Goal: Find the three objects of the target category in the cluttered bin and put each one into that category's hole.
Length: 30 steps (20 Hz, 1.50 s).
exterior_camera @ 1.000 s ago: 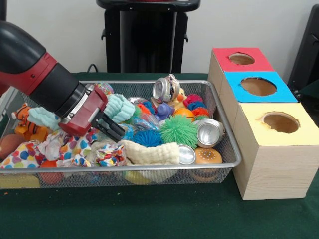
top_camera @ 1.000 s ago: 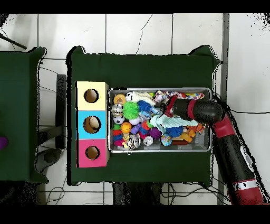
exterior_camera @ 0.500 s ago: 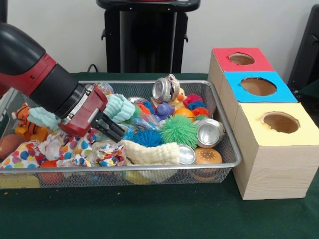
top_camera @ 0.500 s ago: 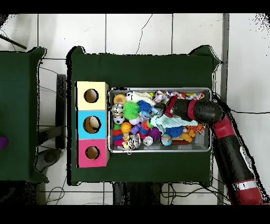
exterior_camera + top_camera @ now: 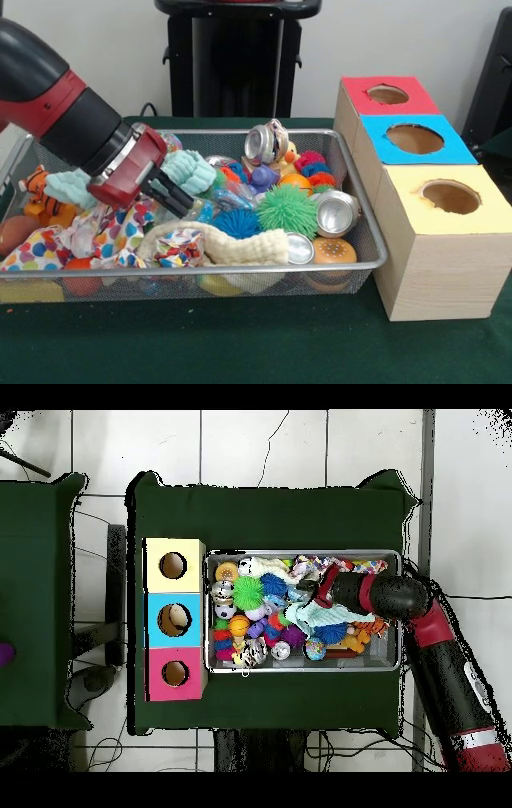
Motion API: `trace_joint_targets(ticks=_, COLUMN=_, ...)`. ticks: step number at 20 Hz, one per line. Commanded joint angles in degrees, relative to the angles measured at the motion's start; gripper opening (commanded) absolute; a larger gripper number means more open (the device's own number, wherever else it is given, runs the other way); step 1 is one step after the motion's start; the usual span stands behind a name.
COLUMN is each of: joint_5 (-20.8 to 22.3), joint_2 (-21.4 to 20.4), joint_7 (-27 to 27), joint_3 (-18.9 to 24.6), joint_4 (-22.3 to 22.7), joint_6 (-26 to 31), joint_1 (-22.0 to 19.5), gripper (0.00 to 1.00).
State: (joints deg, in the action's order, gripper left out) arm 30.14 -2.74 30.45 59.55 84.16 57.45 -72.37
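A wire mesh bin (image 5: 362, 218) holds a heap of toys, cloths and cans. My gripper (image 5: 182, 203) hangs low over the bin's left half, just above a cream knitted cloth (image 5: 244, 245) and polka-dot cloths (image 5: 112, 240), with a mint cloth (image 5: 189, 170) behind it. In the overhead view the gripper (image 5: 308, 592) sits near the bin's middle. Crushed cans (image 5: 265, 142) (image 5: 336, 212), a green spiky ball (image 5: 286, 210) and a burger toy (image 5: 334, 250) lie to the right. Beside the bin stand three boxes with holes: red (image 5: 388, 94), blue (image 5: 414, 138), yellow (image 5: 450, 196).
The red and black arm (image 5: 56, 104) slants in over the bin's left end. A tiger toy (image 5: 36, 190) lies at the far left of the bin. The boxes form a wall along the bin's right side. Green cloth (image 5: 256, 344) covers the table.
The gripper has risen slightly and drawn back to the left. The left end of the cream cloth has been pulled up into an arc.
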Motion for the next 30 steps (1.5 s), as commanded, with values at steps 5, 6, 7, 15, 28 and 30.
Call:
trace_joint_targets(ticks=5, joint_5=-2.1, joint_2=-14.0, joint_7=-0.4, joint_3=-1.1, joint_4=6.8, joint_6=7.7, joint_1=1.9, gripper=0.0)
trace_joint_targets(ticks=6, joint_5=-2.3, joint_2=-15.0, joint_7=0.0, joint_3=-1.1, joint_4=7.3, joint_6=7.9, joint_1=2.0, gripper=0.0)
trace_joint_targets(ticks=7, joint_5=-2.7, joint_2=-15.7, joint_7=0.2, joint_3=-1.0, joint_4=7.7, joint_6=8.0, joint_1=2.0, gripper=0.0)
trace_joint_targets(ticks=15, joint_5=-4.0, joint_2=-17.1, joint_7=-1.1, joint_3=-2.4, joint_4=7.8, joint_6=7.4, joint_1=2.6, gripper=0.0)
trace_joint_targets(ticks=28, joint_5=3.5, joint_2=-8.7, joint_7=-8.4, joint_3=-8.9, joint_4=-1.2, joint_6=2.2, joint_1=3.8, gripper=0.0)
trace_joint_targets(ticks=30, joint_5=3.5, joint_2=-7.4, joint_7=-9.3, joint_3=-8.9, joint_4=-2.1, joint_6=1.9, joint_1=3.5, gripper=0.0)
